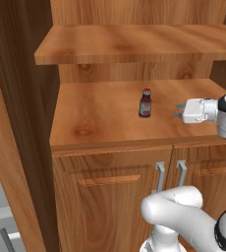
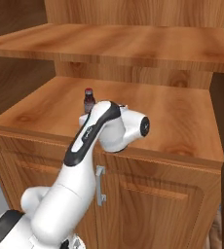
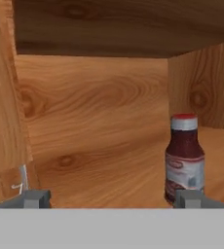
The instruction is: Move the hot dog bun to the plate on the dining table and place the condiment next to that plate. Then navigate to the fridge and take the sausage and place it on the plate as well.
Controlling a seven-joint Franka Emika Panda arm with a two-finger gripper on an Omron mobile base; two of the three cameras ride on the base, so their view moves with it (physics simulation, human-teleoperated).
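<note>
The condiment (image 1: 145, 103) is a small dark red bottle with a red cap, standing upright on the wooden counter (image 1: 95, 123). My gripper (image 1: 178, 111) hovers just above the counter to the bottle's right, pointing at it with its jaws open and a short gap between them and the bottle. In the hand view the condiment (image 3: 184, 158) stands ahead and off to the right, in line with the right fingertip (image 3: 192, 198), and nothing is between the fingers of the gripper (image 3: 114, 199). In the right base view my arm partly covers the condiment (image 2: 88, 100). The hot dog bun, plate, dining table, fridge and sausage are out of view.
A wooden shelf (image 1: 134, 44) hangs low over the counter, with a wood back panel behind the bottle. A tall wood side wall (image 1: 21, 123) closes the left end. Cabinet doors with metal handles (image 1: 159, 177) sit below the counter edge.
</note>
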